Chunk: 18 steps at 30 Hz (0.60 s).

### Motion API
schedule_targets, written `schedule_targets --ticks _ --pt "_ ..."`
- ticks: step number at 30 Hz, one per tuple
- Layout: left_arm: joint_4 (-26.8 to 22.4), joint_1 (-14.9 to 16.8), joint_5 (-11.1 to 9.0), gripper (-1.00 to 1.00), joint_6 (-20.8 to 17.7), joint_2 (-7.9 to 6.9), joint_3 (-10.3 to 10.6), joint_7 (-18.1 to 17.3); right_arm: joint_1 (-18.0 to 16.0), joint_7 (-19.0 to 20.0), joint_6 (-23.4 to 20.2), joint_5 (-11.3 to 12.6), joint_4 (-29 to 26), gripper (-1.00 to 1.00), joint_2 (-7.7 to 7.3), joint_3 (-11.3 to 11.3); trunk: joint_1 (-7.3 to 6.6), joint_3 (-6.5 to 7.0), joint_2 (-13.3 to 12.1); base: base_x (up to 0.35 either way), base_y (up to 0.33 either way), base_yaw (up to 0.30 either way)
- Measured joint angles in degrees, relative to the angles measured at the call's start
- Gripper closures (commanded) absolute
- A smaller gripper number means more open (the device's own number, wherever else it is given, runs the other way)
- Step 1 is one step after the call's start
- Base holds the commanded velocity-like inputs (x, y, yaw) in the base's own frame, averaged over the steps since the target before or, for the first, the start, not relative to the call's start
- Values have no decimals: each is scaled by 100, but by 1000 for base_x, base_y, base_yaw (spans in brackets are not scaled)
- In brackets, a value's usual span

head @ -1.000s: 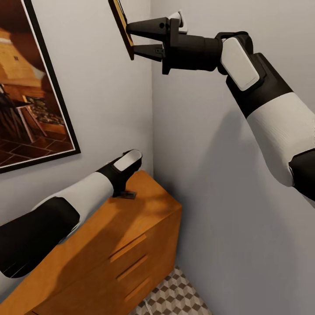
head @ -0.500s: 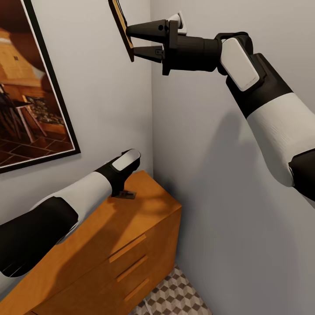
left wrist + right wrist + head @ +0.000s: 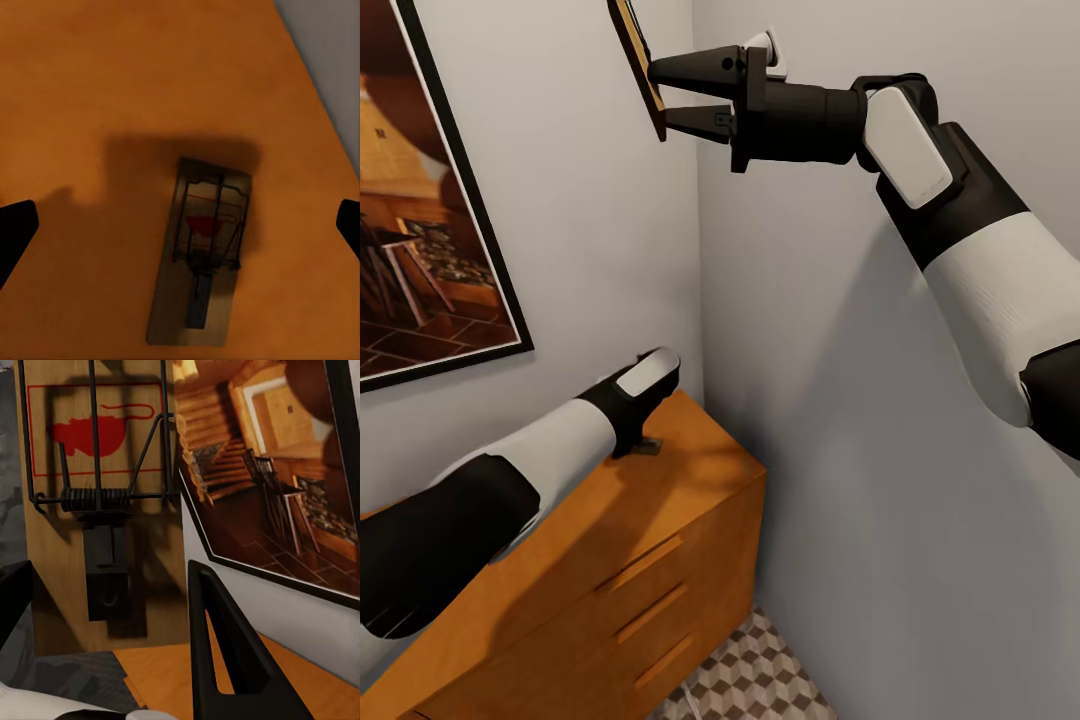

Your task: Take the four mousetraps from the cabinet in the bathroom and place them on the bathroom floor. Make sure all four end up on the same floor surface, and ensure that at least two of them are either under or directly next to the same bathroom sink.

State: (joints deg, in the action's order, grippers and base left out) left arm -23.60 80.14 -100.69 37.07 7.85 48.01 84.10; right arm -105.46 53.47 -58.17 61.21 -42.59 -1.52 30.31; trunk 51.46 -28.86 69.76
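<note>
My right gripper (image 3: 658, 93) is raised high near the wall corner, shut on a mousetrap (image 3: 638, 62) that shows edge-on; the right wrist view shows that mousetrap (image 3: 97, 510) as a wooden plate with a red mouse print and wire spring between the fingers (image 3: 217, 645). A second mousetrap (image 3: 199, 255) lies flat on top of the orange-brown cabinet (image 3: 660, 520). My left gripper (image 3: 180, 225) hangs open right above it, a fingertip on either side; in the head view the left wrist hides most of this mousetrap (image 3: 647, 446).
A large framed picture (image 3: 420, 200) hangs on the wall over the cabinet. The cabinet's right end stands close to the grey side wall (image 3: 880, 450). A strip of cube-patterned floor (image 3: 750, 680) shows below the drawers.
The whole head view has shifted slightly, so the camera moved. Both arms keep almost the same pose and both mousetraps stay where they were.
</note>
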Motion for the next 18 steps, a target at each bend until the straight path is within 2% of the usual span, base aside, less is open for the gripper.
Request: schedule_targets --ticks 14,18 --pt "-17 -17 32 -100 -5 0 10 -7 7 0 0 5 -2 100 8 0 0 0 0 0 -2 0" --pt "-23 -18 33 -100 -10 -1 11 -15 7 0 -1 5 -5 100 10 0 0 0 0 0 -143 0"
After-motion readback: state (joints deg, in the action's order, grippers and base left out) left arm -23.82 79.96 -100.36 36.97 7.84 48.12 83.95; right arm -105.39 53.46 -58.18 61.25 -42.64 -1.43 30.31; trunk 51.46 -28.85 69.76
